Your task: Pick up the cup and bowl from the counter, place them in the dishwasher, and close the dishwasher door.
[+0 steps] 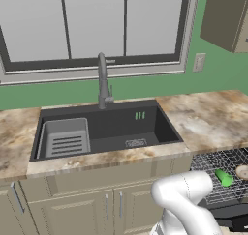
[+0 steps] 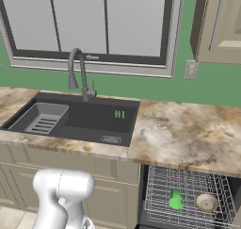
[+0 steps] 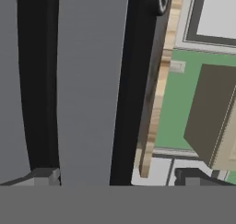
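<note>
Gripper [image 3: 115,179] jaws stand wide apart, holding nothing. The door [image 3: 87,80] lies directly ahead of the fingertips, close up, its dark grey panel between them. Cup [image 2: 175,200] lies on its side in the dishwasher [image 2: 188,197] rack, bowl [image 2: 206,202] just beside it, both off the counter [image 2: 188,129].

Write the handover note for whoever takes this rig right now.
Hand: open, holding nothing, close against the dishwasher door.
Cup: in the dishwasher rack, lying tipped.
Bowl: in the same rack, right of the cup.
Counter: neither dish on it.
Done: both dishes loaded.
Left: close the door; the rack is pulled out and probably needs pushing in.
</note>
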You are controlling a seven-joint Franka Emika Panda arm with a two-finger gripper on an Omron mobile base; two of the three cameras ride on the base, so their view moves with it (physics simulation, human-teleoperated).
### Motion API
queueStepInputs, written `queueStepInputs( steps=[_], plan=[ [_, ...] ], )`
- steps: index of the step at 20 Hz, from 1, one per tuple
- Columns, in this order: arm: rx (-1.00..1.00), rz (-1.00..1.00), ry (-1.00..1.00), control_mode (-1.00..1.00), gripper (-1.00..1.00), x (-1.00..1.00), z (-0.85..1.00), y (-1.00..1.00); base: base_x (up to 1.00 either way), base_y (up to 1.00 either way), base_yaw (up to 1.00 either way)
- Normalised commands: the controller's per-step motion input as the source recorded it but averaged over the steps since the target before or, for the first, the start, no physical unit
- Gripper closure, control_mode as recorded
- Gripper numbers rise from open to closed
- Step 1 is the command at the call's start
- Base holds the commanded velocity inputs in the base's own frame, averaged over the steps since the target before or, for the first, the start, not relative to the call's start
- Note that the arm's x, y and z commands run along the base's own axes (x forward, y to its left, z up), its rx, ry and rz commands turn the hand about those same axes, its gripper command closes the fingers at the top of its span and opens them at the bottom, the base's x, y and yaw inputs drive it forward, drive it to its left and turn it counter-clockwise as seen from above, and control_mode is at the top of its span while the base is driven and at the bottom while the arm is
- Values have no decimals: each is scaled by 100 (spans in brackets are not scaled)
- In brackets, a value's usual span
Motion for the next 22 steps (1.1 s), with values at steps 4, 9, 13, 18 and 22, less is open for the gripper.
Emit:
queueStepInputs(
  steps=[4, 9, 13, 18, 22],
  plan=[
    [-11, 0, -8, -100, -100, 0, -64, -27, 0, 0, 0],
    [-8, 0, -8, -100, -100, 0, -67, -25, 0, 0, 0],
    [-8, 0, -10, -100, -100, 0, -76, -26, 0, 0, 0],
    [-1, 5, -13, -100, -100, 0, -65, -21, 0, 0, 0],
    [0, 8, -13, -100, -100, 0, -58, -19, 0, 0, 0]
  ],
)
